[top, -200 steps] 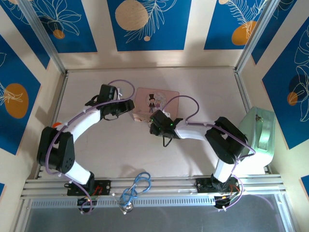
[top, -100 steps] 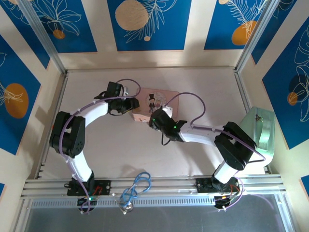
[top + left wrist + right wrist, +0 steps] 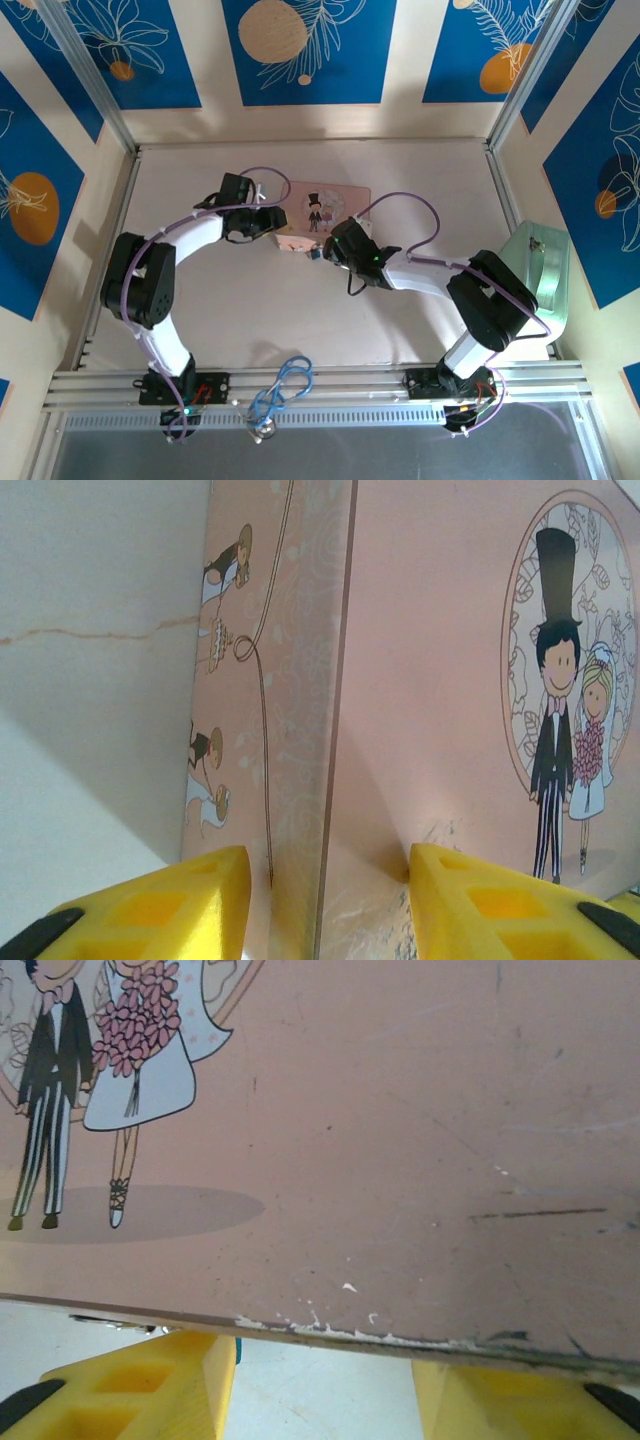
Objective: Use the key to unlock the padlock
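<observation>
**A:** From overhead, where does everything sit?

**B:** The tiny padlock with the blue body and silvery shackle (image 3: 314,253) is at the near edge of the flat pink picture tin with a wedding couple on its lid (image 3: 325,205). The tin lies on the pale table top (image 3: 220,300). The left gripper (image 3: 268,222) is at the tin's left end. The right gripper (image 3: 328,248) is just beside the padlock, on its right.

**A:** And the left wrist camera?

**B:** Its yellow fingers (image 3: 150,910) stand apart astride the tin's corner, one by the side wall and one over the lid. I cannot tell whether the pads press on the tin.

**A:** The right wrist?

**B:** Its yellow fingers (image 3: 150,1380) are spread below the lid's scuffed near edge, with bare table between them and nothing held. A blue sliver (image 3: 238,1351) beside one finger may be the padlock.

**A:** So which step is this?

**B:** I'd call it set-up: bracing the tin and lining up on the lock. I cannot make out a key, so the unlocking looks not yet begun. Next, the left arm needs a firm hold on the tin. The right arm needs the key in its jaws and a very fine line on that small keyhole.
</observation>
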Robot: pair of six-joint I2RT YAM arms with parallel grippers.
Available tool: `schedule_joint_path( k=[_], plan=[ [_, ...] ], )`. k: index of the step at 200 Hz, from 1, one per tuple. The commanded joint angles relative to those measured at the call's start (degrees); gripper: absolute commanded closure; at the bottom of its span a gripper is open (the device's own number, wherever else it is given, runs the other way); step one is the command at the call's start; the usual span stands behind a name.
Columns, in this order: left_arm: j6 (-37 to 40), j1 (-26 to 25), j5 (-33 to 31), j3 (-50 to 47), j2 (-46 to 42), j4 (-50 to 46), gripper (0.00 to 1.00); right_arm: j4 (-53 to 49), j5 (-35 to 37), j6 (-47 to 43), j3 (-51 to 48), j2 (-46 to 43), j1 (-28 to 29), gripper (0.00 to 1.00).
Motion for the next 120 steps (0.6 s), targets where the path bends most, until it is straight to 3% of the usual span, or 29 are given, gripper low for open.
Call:
schedule_joint_path(
  k=[1, 57, 84, 120],
  plan=[
    [-0.05, 0.45, 0.68, -2.06, -1.99, -3.80, 0.57, 2.93, -0.68, -1.04, -1.71, -2.50, 0.20, 0.50],
    [-1.38, 0.38, 0.77, -3.03, -4.22, -2.90, 0.58, 6.43, 3.32, 8.96, -5.86, -2.54, 6.20, 0.50],
    [-1.71, 0.45, 0.59, -3.43, -4.10, -2.53, 0.58, 5.86, 2.83, 7.98, -1.50, 2.31, 7.45, 0.51],
    [-1.62, 0.50, 0.67, -4.13, -4.01, -2.16, 0.59, 10.95, 1.30, 8.85, -3.11, 5.27, 6.20, 0.53]
  ],
)
